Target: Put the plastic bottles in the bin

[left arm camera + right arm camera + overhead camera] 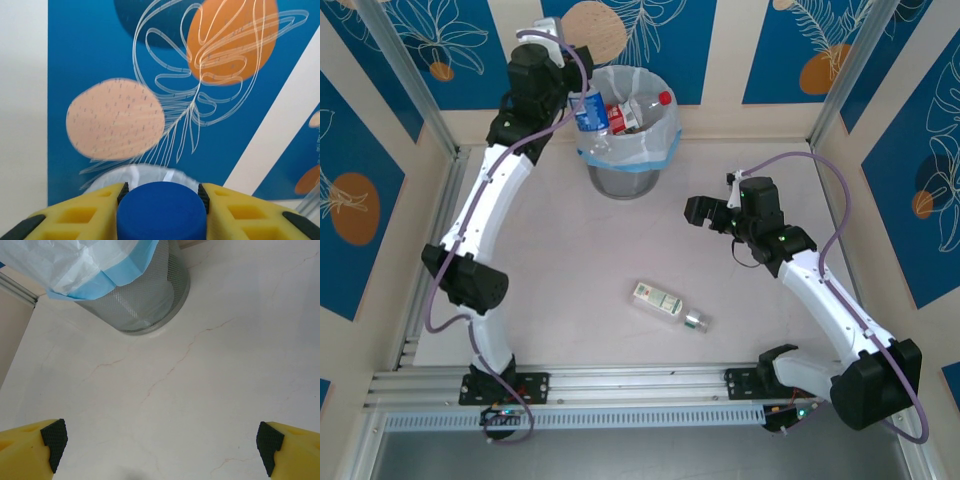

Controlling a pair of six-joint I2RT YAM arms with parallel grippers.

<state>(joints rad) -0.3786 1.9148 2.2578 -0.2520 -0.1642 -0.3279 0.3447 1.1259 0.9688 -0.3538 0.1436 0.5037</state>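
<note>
Table [560, 260] pale. Bin [623, 183] stands below and to the right of the left gripper [576, 92] and well ahead of the right gripper [708, 212]; the right wrist view has the bin [145, 305] up front, to the left. A red-cap bottle [655, 103] already lies inside, off to the side of the left gripper's fingers. Left gripper [162, 200] is pressed together on the blue cap [162, 215] of a blue-label bottle [591, 113], which hangs below the fingers over the bin's near-left rim, not over the middle. Right gripper [161, 440] is spread wide with nothing between the pads [54, 437]. A green-white bottle [660, 300] lies on its side on the table, behind and below it, well apart. Risks, as I judge them: if the bottle is let go here, it may clip the rim or bag edge and bounce out, because it sits off-centre. The grip is on a round cap only, so the bottle could swing or slip early. The loose bottle lies on its round side and may roll away if nudged on approach.
</note>
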